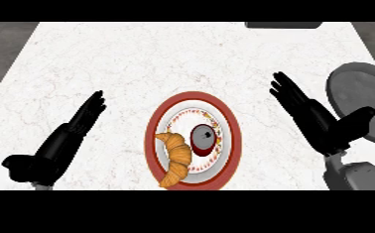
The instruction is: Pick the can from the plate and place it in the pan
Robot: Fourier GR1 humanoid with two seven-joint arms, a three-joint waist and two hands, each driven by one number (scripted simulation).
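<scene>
Black and straight-fingered, the right hand hovers open over the counter, thumb spread to the side and nothing in its grasp. It is apart from the plate on its left, with the grey pan just behind it at the right edge. The left hand shows at the lower left, likewise open and holding nothing. Between the two hands, the dark red can stands upright near the middle of the red-rimmed plate, its top facing the camera. A croissant lies close against its left side; whether they touch cannot be told. The can is probably rigid, with a smooth, somewhat slippery curved wall, and light enough for one hand. It should not crush, though it could tip or roll if knocked. The sensible hold is around the side wall from the free right side, thumb opposite fingers, away from the croissant.
</scene>
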